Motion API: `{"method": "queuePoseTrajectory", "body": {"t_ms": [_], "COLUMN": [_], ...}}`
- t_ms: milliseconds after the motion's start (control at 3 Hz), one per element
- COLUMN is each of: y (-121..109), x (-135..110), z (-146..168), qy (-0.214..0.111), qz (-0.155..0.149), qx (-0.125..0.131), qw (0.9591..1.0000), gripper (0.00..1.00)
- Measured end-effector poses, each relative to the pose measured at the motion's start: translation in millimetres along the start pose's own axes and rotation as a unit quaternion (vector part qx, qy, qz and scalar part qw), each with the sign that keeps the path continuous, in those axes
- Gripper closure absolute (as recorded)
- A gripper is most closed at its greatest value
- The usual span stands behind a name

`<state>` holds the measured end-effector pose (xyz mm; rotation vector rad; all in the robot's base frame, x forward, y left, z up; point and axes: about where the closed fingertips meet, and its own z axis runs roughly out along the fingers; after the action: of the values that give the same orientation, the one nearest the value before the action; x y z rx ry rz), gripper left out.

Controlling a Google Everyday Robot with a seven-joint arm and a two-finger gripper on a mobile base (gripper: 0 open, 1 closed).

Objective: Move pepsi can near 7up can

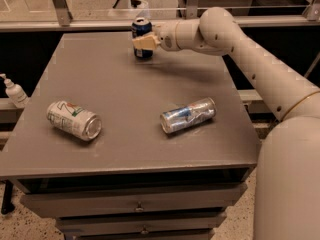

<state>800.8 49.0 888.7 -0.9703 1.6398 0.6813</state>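
Observation:
The pepsi can [141, 28] is dark blue with a silver top and stands upright at the back edge of the grey table [120, 89]. My gripper [144, 42] is right at the can, reaching in from the right, and covers the can's lower front. The 7up can [74, 120] is white with green and red marks. It lies on its side at the front left of the table, far from the pepsi can.
A shiny silver can with blue and red marks [188, 115] lies on its side at the front right of the table. A white pump bottle [14, 91] stands off the table's left edge. A railing and glass run behind the table. Drawers sit below.

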Motion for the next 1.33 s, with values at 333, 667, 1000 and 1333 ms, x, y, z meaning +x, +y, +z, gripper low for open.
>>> {"method": "queuePoseTrajectory", "body": {"t_ms": [333, 667, 1000, 1333], "y": [27, 67, 112, 154], "x": [-5, -6, 0, 10], "z": [-25, -52, -78, -90], "qy": [-0.004, -0.003, 0.005, 0.012], "qz": [0.003, 0.008, 0.000, -0.022], "qx": [-0.036, -0.089, -0.145, -0.207], "qw": [0.9993, 0.9960, 0.9894, 0.9779], "gripper": [1.00, 1.00, 1.00, 1.00]}}
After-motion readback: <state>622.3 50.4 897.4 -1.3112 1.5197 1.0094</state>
